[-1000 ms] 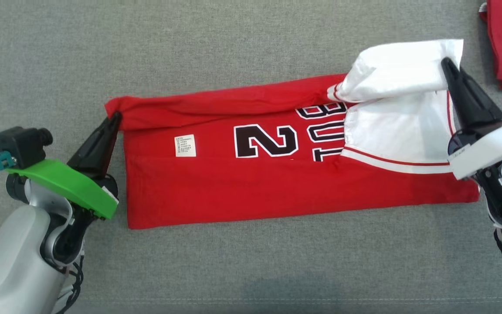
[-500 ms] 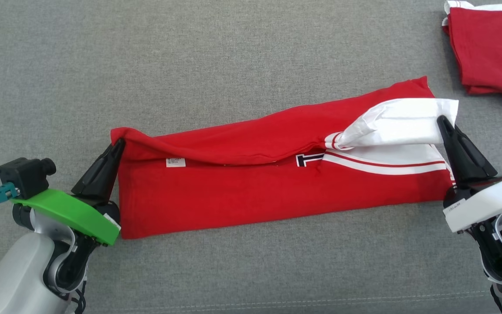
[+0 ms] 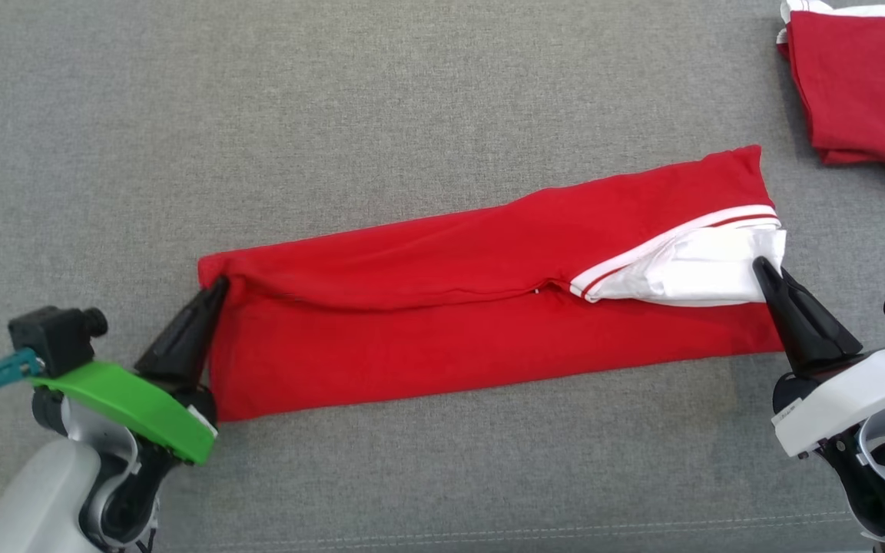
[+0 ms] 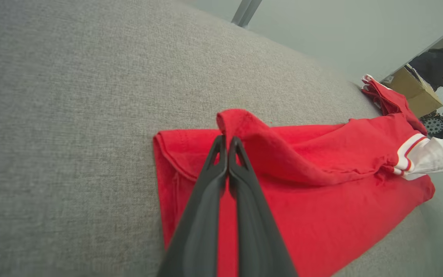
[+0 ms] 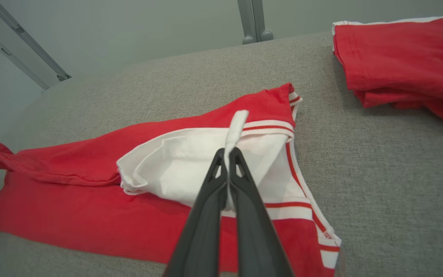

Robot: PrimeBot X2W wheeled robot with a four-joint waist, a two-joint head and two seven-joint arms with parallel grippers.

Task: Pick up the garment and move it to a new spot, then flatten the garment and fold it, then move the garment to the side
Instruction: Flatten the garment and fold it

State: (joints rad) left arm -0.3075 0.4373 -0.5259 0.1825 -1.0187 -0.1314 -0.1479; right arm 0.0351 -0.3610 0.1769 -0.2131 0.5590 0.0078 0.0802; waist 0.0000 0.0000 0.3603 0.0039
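The left tool (image 3: 216, 286) and right tool (image 3: 761, 267) each pinch shut on an end of the garment (image 3: 450, 353). It lies stretched between them on the grey surface (image 3: 412, 100), top flap laid over lengthwise. The fold seems under way; next, release. A second red garment (image 3: 865, 84) lies beyond the right tool. No writing is legible.
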